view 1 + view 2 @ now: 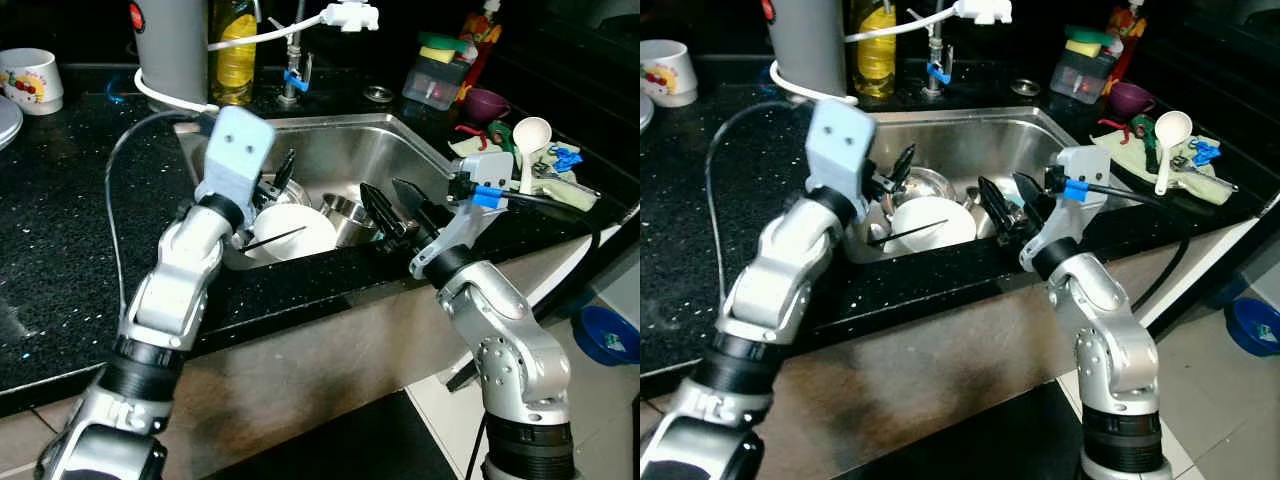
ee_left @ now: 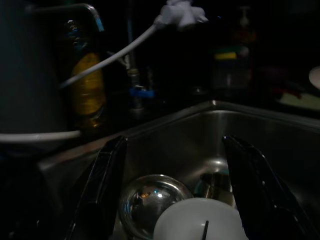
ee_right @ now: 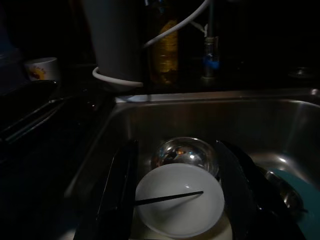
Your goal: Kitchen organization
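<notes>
Black speckled countertop (image 1: 60, 230) with mug (image 1: 30, 80), grey canister (image 1: 172, 45), perhaps oil bottle (image 1: 233, 50).

Head stereo pair: I look forward and down from above the counter's (image 1: 60, 250) front edge onto the sink (image 1: 400, 135); both eyes share sink, both arms and counter, offset slightly sideways.
Left wrist camera: I look along the left gripper's (image 2: 175, 190) spread fingers, close above the sink's near left corner, facing the faucet (image 2: 135, 75) at the back rim.
Right wrist camera: I look along the right gripper (image 3: 177, 195), low over the sink's front edge.
Shared by wrist views: white bowl (image 3: 180, 200), steel bowl (image 3: 185, 152), yellow bottle (image 3: 162, 52).
</notes>
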Robot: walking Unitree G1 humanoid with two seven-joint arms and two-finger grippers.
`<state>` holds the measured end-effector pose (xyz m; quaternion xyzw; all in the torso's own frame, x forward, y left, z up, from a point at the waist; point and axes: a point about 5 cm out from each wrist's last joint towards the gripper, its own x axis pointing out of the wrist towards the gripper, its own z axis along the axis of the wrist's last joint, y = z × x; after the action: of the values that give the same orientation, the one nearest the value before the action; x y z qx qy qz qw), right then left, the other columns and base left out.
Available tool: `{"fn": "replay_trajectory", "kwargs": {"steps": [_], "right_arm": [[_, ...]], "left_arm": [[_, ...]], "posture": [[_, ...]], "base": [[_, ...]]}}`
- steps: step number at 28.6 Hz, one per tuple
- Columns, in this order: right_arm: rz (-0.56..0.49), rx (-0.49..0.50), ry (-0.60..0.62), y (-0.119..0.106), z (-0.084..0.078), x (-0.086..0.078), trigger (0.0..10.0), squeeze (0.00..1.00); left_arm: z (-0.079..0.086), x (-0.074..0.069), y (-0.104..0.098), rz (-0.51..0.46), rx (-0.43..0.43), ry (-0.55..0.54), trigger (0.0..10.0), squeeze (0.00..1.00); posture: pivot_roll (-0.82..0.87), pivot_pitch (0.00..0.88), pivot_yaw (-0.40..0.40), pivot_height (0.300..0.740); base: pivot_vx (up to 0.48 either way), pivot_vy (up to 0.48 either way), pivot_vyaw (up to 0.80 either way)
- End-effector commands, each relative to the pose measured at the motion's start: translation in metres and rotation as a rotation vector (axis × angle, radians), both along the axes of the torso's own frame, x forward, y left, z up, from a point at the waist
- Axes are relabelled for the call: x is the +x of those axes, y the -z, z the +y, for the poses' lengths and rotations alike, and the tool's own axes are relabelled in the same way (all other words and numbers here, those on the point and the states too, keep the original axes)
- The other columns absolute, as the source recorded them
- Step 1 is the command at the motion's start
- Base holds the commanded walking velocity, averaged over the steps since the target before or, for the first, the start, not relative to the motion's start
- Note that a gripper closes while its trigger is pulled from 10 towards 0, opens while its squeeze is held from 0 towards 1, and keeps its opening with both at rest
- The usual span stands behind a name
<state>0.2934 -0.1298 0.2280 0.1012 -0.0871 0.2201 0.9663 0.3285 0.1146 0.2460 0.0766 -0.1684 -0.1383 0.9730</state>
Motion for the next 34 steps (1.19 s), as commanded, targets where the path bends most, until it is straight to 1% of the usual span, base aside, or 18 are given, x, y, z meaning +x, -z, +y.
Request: {"fn": "replay_trajectory", "kwargs": {"steps": [1, 2, 3, 5, 7, 8, 9, 10, 12, 13, 16, 17, 20, 24, 30, 34], "right_arm": [[-0.017, 0.027, 0.013, 0.004, -0.005, -0.004, 10.0, 0.0], [-0.02, 0.034, 0.024, 0.006, -0.008, -0.005, 10.0, 0.0], [-0.021, 0.07, 0.043, 0.009, -0.013, -0.007, 10.0, 0.0], [-0.021, 0.11, 0.061, 0.012, -0.018, -0.011, 10.0, 0.0], [-0.012, 0.18, 0.074, 0.015, -0.024, -0.016, 10.0, 0.0], [-0.012, 0.18, 0.074, 0.015, -0.024, -0.016, 10.0, 0.0], [-0.005, 0.228, 0.077, 0.018, -0.026, -0.021, 10.0, 0.0], [-0.005, 0.228, 0.077, 0.018, -0.026, -0.021, 10.0, 0.0], [0.005, 0.248, 0.079, 0.023, -0.027, -0.026, 10.0, 0.0], [0.005, 0.248, 0.079, 0.023, -0.027, -0.026, 10.0, 0.0], [0.044, 0.266, 0.093, 0.037, -0.022, -0.035, 10.0, 0.0], [0.053, 0.269, 0.095, 0.039, -0.021, -0.037, 10.0, 0.0], [0.088, 0.262, 0.109, 0.049, -0.019, -0.041, 10.0, 0.0], [0.106, 0.253, 0.123, 0.054, -0.021, -0.042, 10.0, 0.0], [0.145, 0.17, 0.181, 0.066, -0.031, -0.046, 10.0, 0.0], [0.185, 0.128, 0.179, 0.076, -0.033, -0.055, 10.0, 0.0]], "left_arm": [[0.001, -0.008, -0.001, -0.003, -0.02, -0.033, 10.0, 0.0], [0.003, -0.01, 0.0, -0.003, -0.015, -0.057, 10.0, 0.0], [0.006, -0.014, 0.0, -0.009, -0.005, -0.073, 10.0, 0.0], [0.008, -0.018, -0.001, -0.016, 0.004, -0.081, 10.0, 0.0], [0.015, -0.025, 0.001, -0.021, 0.019, -0.102, 10.0, 0.0], [0.015, -0.025, 0.001, -0.021, 0.019, -0.102, 10.0, 0.0], [0.018, -0.032, 0.004, -0.008, 0.03, -0.115, 10.0, 0.0], [0.018, -0.032, 0.004, -0.008, 0.03, -0.115, 10.0, 0.0], [0.018, -0.04, 0.008, 0.001, 0.053, -0.106, 10.0, 0.0], [0.018, -0.04, 0.008, 0.001, 0.053, -0.106, 10.0, 0.0], [0.014, -0.055, 0.016, 0.017, 0.106, -0.084, 10.0, 0.0], [0.014, -0.057, 0.019, 0.026, 0.117, -0.078, 10.0, 0.0], [0.013, -0.063, 0.026, 0.049, 0.14, -0.066, 10.0, 0.0], [0.012, -0.066, 0.03, 0.058, 0.163, -0.061, 10.0, 0.0], [0.01, -0.074, 0.039, 0.086, 0.195, -0.045, 10.0, 0.0], [0.008, -0.081, 0.048, 0.106, 0.228, -0.025, 10.0, 0.0]], "posture": [[0.08, 0.0, -0.166, 0.74], [0.09, 0.0, -0.169, 0.74], [0.09, 0.0, -0.169, 0.74], [0.09, 0.0, -0.171, 0.74], [0.08, 0.006, -0.165, 0.74], [0.08, 0.006, -0.165, 0.74], [0.09, 0.012, -0.16, 0.74], [0.09, 0.012, -0.16, 0.74], [0.09, 0.017, -0.159, 0.74], [0.09, 0.017, -0.159, 0.74], [0.09, 0.023, -0.149, 0.74], [0.09, 0.023, -0.149, 0.74], [0.09, 0.025, -0.148, 0.74], [0.09, 0.025, -0.147, 0.74], [0.08, 0.028, -0.147, 0.74], [0.09, 0.031, -0.149, 0.74]], "base": [[0.0, 0.0, 0.0], [0.0, 0.0, 0.0], [0.0, 0.0, 0.0], [0.0, 0.0, 0.0], [0.0, 0.0, 0.0], [0.0, 0.0, 0.0], [0.0, 0.0, 0.0], [0.0, 0.0, 0.0], [0.0, 0.0, 0.0], [0.0, 0.0, 0.0], [0.0, 0.0, 0.0], [0.0, 0.0, 0.0], [0.0, 0.0, 0.0], [0.0, 0.0, 0.0], [0.0, 0.0, 0.0], [-0.18, 0.0, 0.0]]}}
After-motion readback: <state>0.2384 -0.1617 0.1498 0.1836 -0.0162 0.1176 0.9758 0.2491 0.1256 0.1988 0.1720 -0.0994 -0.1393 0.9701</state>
